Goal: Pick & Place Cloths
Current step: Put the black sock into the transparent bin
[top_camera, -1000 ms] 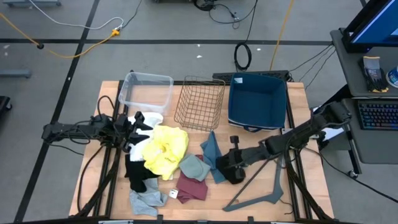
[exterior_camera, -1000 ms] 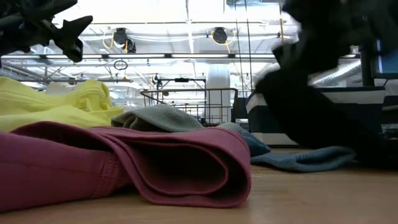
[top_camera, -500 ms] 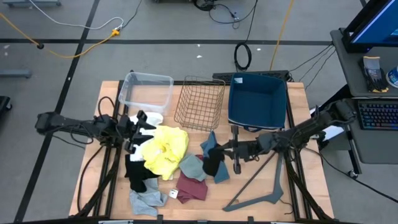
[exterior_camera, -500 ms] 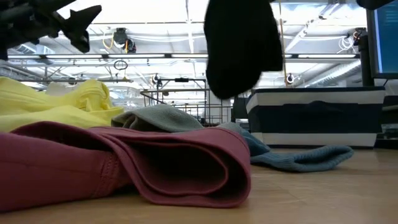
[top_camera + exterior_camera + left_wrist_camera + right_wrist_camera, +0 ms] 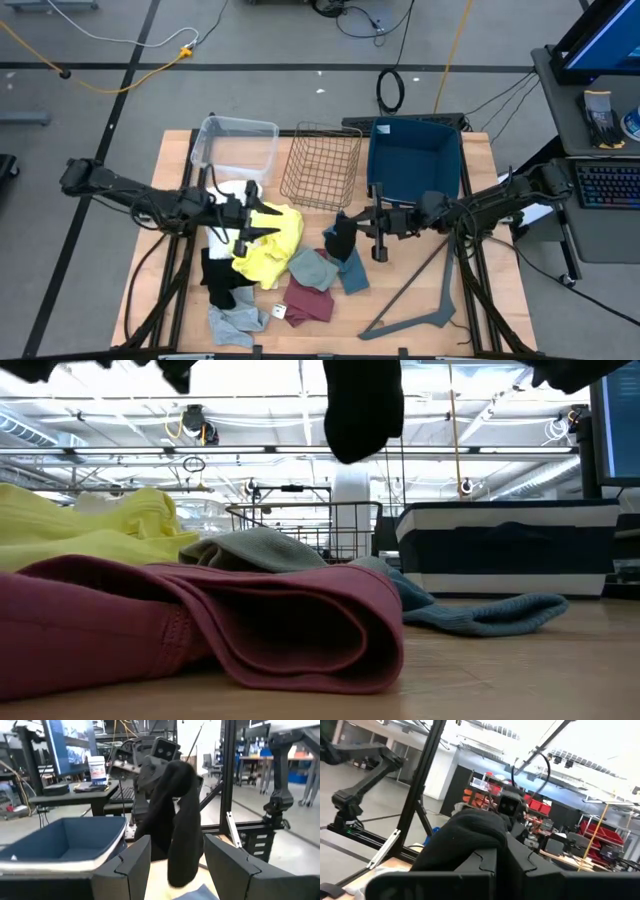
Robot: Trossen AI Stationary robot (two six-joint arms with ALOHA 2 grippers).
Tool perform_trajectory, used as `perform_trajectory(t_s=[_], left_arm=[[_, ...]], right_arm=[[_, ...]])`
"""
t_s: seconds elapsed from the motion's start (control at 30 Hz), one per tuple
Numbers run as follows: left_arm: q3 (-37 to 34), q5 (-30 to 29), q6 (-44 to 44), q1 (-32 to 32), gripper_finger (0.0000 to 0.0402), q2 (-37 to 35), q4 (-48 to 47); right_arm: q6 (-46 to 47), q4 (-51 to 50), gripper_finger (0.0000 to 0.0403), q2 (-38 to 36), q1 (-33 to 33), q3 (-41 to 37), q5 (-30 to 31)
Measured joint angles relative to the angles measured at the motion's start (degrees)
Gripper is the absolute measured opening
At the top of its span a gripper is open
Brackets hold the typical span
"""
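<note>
My right gripper (image 5: pixel 352 228) is shut on a small black cloth (image 5: pixel 340 242), held in the air above the blue cloth (image 5: pixel 351 272). In the low view this black cloth (image 5: pixel 362 405) dangles from the top of the picture. My left gripper (image 5: pixel 266 222) is open above the yellow cloth (image 5: pixel 270 245) and touches nothing. In its wrist view it points at the hanging black cloth (image 5: pixel 177 820). On the table lie a grey-green cloth (image 5: pixel 312 268), a maroon one (image 5: pixel 308 300), a light grey one (image 5: pixel 235 322), a second black one (image 5: pixel 215 275) and a white one (image 5: pixel 240 190). My right gripper pinches the black cloth by its bunched upper end (image 5: pixel 470 832) between the two fingers (image 5: pixel 487 865). The fingers come about level from the table's right side. The cloth hangs slack below them, and its lower end (image 5: pixel 350 450) is clear of the cloths on the table.
Along the far edge stand a clear plastic bin (image 5: pixel 235 145), a wire basket (image 5: pixel 322 165) and a blue bin (image 5: pixel 412 160). A grey V-shaped metal bar (image 5: pixel 420 300) lies near the right front. Bare wood shows at the near left and near right corners.
My right gripper has risen from the table beside the blue cloth, carrying the black cloth with it, and has shifted toward the far edge. The cloth is now lifted clear and hangs. My left gripper has moved right from the white cloth to above the yellow one, and has risen.
</note>
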Motion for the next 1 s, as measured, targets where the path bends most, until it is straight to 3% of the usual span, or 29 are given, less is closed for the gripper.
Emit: perform_trajectory(t_s=[0.47, 0.7, 1.0], left_arm=[[17.5, 1.0, 6.2, -0.2, 0.0195, 20.6, 0.0], [24.5, 0.3, 5.8, 0.3, 0.0255, 28.5, -0.1], [27.4, 0.1, 0.2, 2.1, 0.0326, 32.5, 0.2]], right_arm=[[-0.5, 0.2, 0.0000, 0.0, -0.3, 0.0, -3.0], [-0.7, 0.1, 0.0000, 0.0, 0.1, 0.0, -3.0], [-5.1, 0.1, 0.0000, 0.0, 1.6, 0.0, -2.3]])
